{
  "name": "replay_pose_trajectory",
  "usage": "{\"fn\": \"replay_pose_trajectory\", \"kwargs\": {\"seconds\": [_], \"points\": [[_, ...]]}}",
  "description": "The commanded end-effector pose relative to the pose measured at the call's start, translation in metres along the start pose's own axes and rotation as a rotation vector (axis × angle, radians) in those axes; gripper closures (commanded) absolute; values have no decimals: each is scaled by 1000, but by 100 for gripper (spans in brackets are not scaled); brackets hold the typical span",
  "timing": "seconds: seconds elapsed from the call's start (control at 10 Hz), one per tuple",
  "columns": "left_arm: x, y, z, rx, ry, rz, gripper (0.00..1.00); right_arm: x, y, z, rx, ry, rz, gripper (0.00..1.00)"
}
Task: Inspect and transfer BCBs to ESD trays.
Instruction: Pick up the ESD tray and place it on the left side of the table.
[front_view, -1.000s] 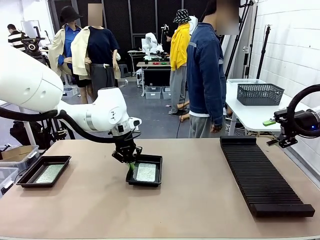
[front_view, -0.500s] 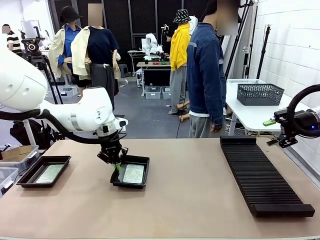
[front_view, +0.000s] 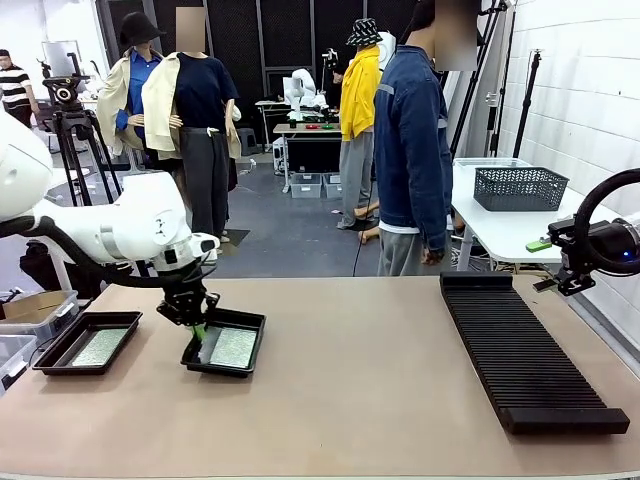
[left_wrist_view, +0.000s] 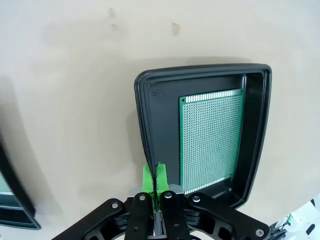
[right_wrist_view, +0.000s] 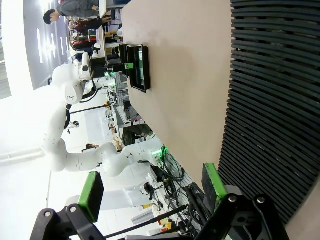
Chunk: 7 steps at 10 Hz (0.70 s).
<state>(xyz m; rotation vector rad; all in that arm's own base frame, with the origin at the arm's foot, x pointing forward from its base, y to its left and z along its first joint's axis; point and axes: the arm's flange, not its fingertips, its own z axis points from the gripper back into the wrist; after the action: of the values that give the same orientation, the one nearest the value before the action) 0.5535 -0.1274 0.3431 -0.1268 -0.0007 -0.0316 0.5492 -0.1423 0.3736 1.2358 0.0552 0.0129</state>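
Pretty sure I'm working in a robotics lab that's doubling as a test workshop. I'm sitting at a big tan table (front_view: 380, 400), and off at 12 o'clock another small table (front_view: 305, 130) is holding coloured bits with storage bins underneath. A camera on a tripod (front_view: 68, 110) is standing at 10 o'clock, a white side table (front_view: 500, 225) carrying a dark mesh basket (front_view: 520, 187) is at 2 o'clock, and light stands are leaning on the white brick wall (front_view: 590, 90). Bare grey floor, black curtain panels at the back.
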Motion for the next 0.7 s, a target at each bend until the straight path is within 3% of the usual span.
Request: {"fn": "replay_pose_trajectory", "kwargs": {"seconds": [0.0,0.6], "points": [[-6,22,7,7,-27,0,100,-3,1,-3,-6,-8,19,0],[-1,83,2,91,71,-11,100,-3,1,-3,-6,-8,19,0]]}}
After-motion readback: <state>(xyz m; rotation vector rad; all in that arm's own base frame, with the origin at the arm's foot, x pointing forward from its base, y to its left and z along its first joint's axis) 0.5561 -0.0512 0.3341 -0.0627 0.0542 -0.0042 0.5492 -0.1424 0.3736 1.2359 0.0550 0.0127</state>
